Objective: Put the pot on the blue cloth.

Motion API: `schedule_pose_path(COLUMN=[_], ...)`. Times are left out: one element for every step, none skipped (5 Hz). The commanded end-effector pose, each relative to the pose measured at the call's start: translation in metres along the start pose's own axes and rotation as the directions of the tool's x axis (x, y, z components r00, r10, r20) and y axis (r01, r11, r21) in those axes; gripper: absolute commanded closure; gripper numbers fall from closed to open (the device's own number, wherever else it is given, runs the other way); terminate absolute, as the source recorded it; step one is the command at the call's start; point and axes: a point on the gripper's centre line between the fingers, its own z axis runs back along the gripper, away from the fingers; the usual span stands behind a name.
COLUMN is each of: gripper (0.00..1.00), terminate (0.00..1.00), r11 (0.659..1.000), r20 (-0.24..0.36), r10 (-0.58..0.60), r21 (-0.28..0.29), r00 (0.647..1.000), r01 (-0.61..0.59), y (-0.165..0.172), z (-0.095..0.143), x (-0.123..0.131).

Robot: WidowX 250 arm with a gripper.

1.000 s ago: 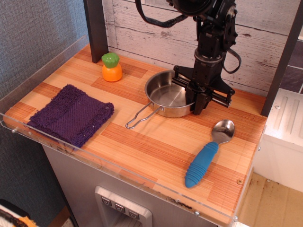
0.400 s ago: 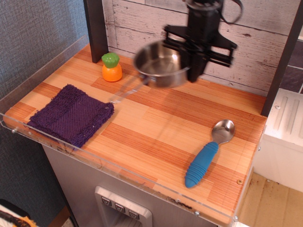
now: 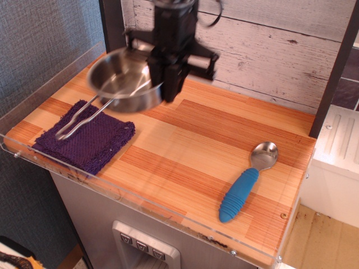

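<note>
observation.image view, read L to R, clock directions taken w/ 12 at the back wall.

Far L, at approx 8 o'clock of the wooden tabletop (image 3: 190,151): blue cloth (image 3: 84,139), folded flat, bare on top — free to take the load, close to the clear acrylic rim (image 3: 33,101) along the L and front edges. Looks wide enough for the pan base, so no unfolding needed, judging by eye.

Just above and toward 1 o'clock of that: pot (image 3: 124,79), held in the air, motion-blurred, bowl tipped a little. Not on the cloth yet. Long wire handle hangs down toward 7 o'clock, its loop end showing over the middle of the cloth — touching or just above, can't tell from one angle. Handle pointing away from the grip side prob. keeps it out of the jaws' way.

At 3 o'clock of the pot: gripper (image 3: 168,78), black, coming down from above, clamped on the pot's R-hand rim — one finger seemingly inside the wall, one outside, tho blur hides the exact contact. Rim pinch explains the tilt: weight hangs off one side.

Step in hand, by judgement: carry phase, near its end. Next calls for a bit more travel toward 8 o'clock, then lowering until the base sits flat on the fabric before letting go. Risk — releasing too near the cloth's 3 o'clock edge, leaving the pan half on wood.

Far R, approx 4 o'clock: spoon (image 3: 247,182), blue grip, metal bowl toward 12 — well apart, no part in this.
</note>
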Motion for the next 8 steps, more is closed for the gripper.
schedule_pose_path(gripper=[1.0,1.0,1.0,1.0,1.0,1.0,1.0,0.0], terminate=[0.0,0.0,0.0,0.0,0.0,0.0,0.0,0.0], r11=[0.992,0.98,0.971,0.961,0.954,0.947,0.944,0.94], r20=[0.088,0.097,0.075,0.051,0.029,0.014,0.006,0.005], r10=[0.119,0.191,0.232,0.268,0.29,0.311,0.322,0.335], r21=[0.03,0.032,0.045,0.059,0.072,0.079,0.079,0.061], r00=[0.989,0.977,0.97,0.962,0.956,0.95,0.947,0.942], r01=[-0.122,-0.195,-0.236,-0.271,-0.292,-0.311,-0.321,-0.335], y=[0.036,0.051,0.06,0.07,0.079,0.089,0.093,0.094], z=[-0.011,-0.021,-0.029,-0.032,-0.038,-0.042,-0.044,-0.045], x=[-0.009,-0.01,-0.009,-0.013,-0.017,-0.018,-0.018,-0.016])
